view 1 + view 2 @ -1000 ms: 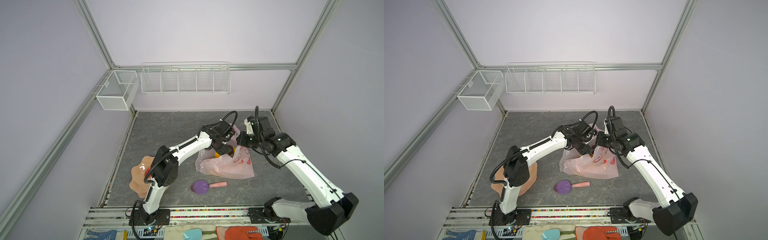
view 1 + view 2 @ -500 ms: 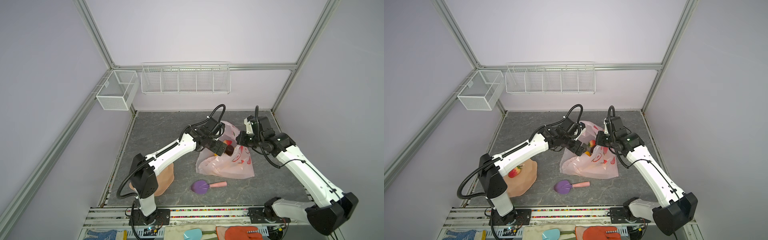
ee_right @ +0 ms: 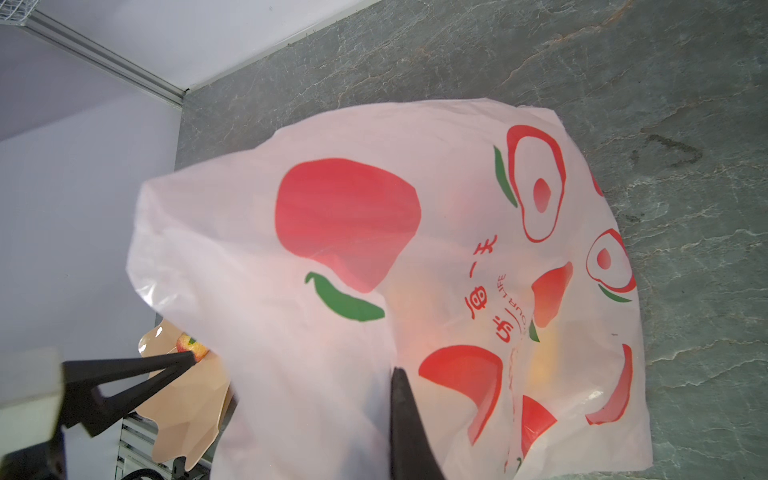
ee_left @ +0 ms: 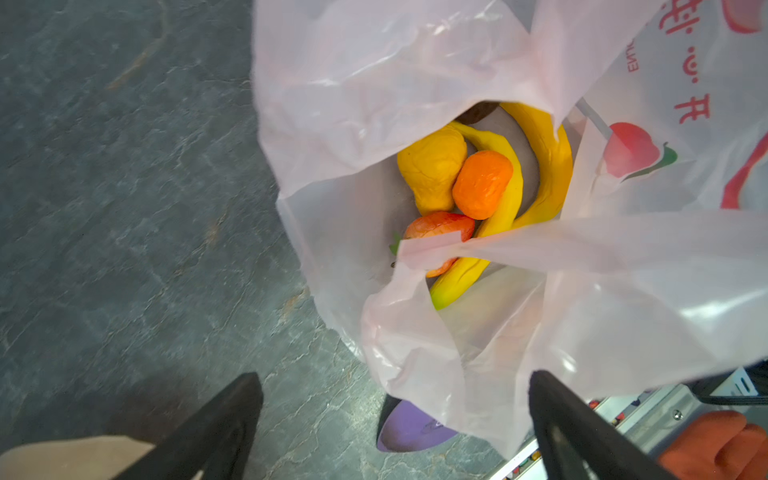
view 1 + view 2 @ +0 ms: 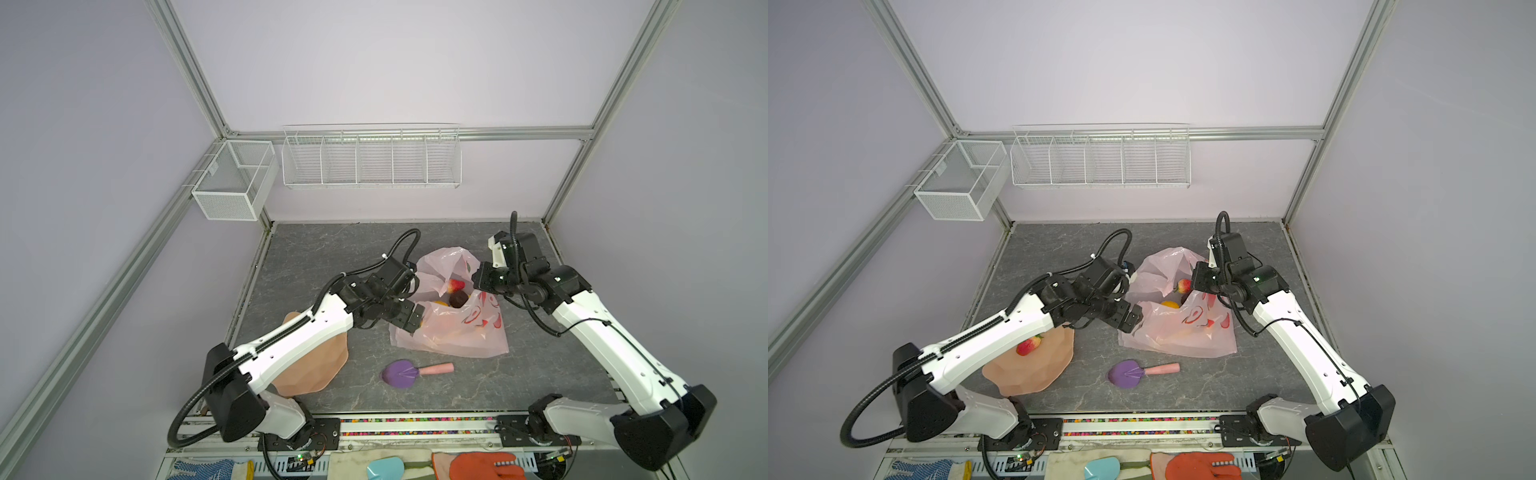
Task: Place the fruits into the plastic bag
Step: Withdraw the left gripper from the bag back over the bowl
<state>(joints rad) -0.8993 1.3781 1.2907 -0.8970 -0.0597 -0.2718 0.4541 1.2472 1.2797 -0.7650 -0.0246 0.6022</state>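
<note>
The left gripper (image 5: 414, 319) has backed out of the plastic bag (image 5: 453, 332) since a second ago. Then it was down in the mouth; now it hangs just outside the edge nearest the peach bowl (image 5: 316, 374), fingers spread wide with nothing between them. Its arm has swung lower too, passing over the bowl. The right gripper (image 5: 477, 283) hasn't budged: it is pressed together on the bag's far rim, holding the mouth up and open. With the left gripper out of the way, a red-yellow fruit (image 5: 456, 285) and a dark ball (image 5: 459, 298) show inside the opening. The left wrist view looks down on yellow bananas (image 4: 548, 166) and an orange fruit (image 4: 482, 183) deeper in. One red-yellow fruit (image 5: 1029, 345) still lies in the bowl beside the arm — and the purple scoop (image 5: 401, 372) is where it was on the grey table (image 5: 324, 249), in front of the bag
</note>
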